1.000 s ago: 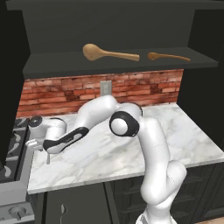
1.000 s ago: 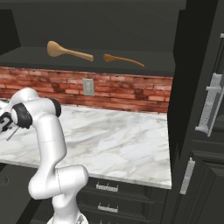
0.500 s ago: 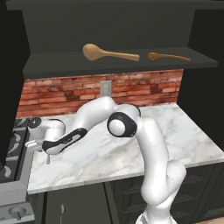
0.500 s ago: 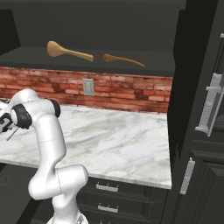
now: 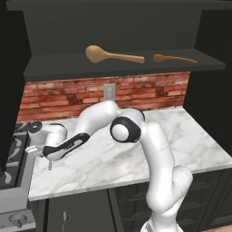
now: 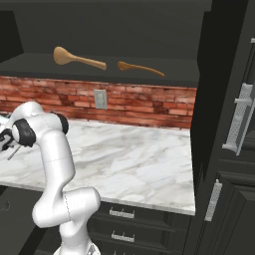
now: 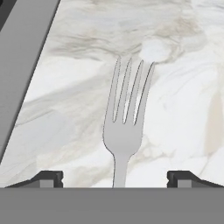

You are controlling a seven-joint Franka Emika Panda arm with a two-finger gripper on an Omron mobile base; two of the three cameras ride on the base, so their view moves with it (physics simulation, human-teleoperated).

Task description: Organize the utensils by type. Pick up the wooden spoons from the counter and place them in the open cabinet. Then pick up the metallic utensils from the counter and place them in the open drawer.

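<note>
You are lining up on the fork [image 7: 127,131], which is lying flat on the counter [image 5: 181,145] near its stove-side end, with the tines pointing away from the hand and the handle running back between the two dark fingertips [image 7: 48,178]. The gripper [image 7: 114,179] is standing wide, one tip well out on each side of the handle and neither one touching it, so nothing is being held yet. To do this step well, you are wanting the handle centred between the tips, the hand lowered until they are reaching the marble, and only then a close across the thin handle; a shallow or off-centre pinch would likely let so flat a piece slide or tip out. Both wooden spoons, the large one [image 5: 113,55] and the small one [image 5: 174,59], are already lying on the floor of the open cabinet [image 5: 122,68] above the counter, so the metal pieces are what remains. The hand view is giving you the fork and the finger spacing; the left base view is showing the arm stretched low toward the stove end, and the right base view is showing the bare marble stretching away from the fork's end.
</note>
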